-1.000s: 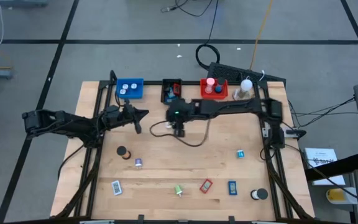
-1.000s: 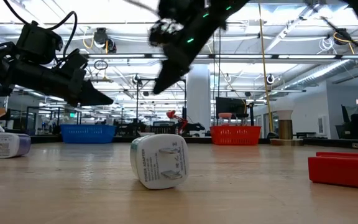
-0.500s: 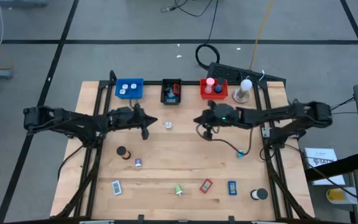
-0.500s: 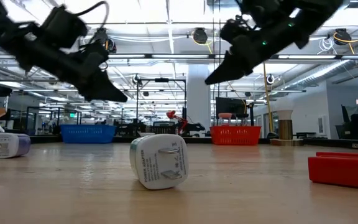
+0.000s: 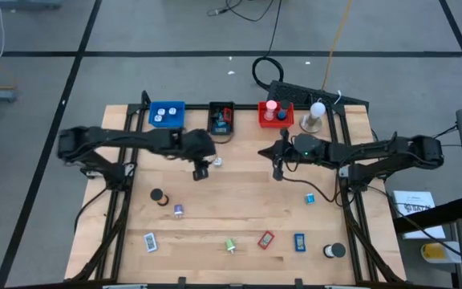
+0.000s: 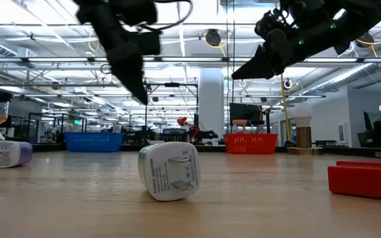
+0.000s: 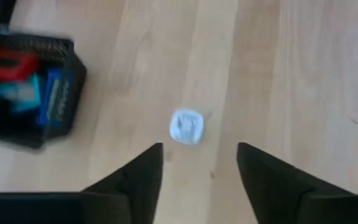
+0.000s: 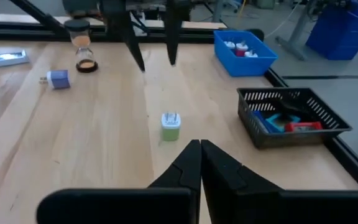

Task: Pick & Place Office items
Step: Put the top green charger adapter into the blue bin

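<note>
Three trays line my counter: the blue tray holds three white pieces, the black tray red and blue ones, the red tray cylinders. My left pincer hangs released above the white charger plug; my right pincer is clenched, empty.

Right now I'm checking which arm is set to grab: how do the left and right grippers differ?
The left gripper has its fingers spread; the right gripper is shut. The left hangs over the white plug adapter, which shows between its fingers; the right sits farther off, aimed at it across the table. Both hold nothing and hover above the wood.
</note>
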### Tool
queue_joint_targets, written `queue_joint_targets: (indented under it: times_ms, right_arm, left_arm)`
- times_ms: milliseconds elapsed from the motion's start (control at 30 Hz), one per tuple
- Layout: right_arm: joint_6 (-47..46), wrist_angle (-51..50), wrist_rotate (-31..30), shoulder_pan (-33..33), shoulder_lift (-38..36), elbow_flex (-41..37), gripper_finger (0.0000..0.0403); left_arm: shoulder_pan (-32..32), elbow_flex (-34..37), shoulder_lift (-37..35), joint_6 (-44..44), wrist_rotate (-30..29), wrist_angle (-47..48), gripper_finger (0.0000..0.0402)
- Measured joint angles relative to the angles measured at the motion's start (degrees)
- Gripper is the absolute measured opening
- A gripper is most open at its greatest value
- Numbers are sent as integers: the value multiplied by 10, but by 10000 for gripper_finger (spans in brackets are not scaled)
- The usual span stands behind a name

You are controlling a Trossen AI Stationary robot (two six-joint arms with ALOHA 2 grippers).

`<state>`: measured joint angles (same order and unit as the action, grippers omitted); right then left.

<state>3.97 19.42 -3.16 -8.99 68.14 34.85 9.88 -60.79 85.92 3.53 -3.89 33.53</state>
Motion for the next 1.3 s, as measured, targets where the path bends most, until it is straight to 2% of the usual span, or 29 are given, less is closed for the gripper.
queue_joint_targets:
  times_ms: [200, 400, 767, 1067, 1300]
  right_arm:
    - [1, -10, 0, 0, 0, 0, 1]
    - [10, -13, 0, 0, 0, 0, 1]
    - [14, -11, 0, 0, 0, 0, 1]
    - [14, -11, 2, 0, 0, 0, 1]
    - [14, -11, 2, 0, 0, 0, 1]
  left_arm:
    - [14, -119, 105, 89, 14, 97, 274]
    - [20, -158, 161, 159, 38, 93, 300]
    - [25, -157, 215, 172, 38, 57, 279]
    - [33, -157, 245, 173, 34, 63, 276]
    - [37, -157, 245, 167, 34, 80, 233]
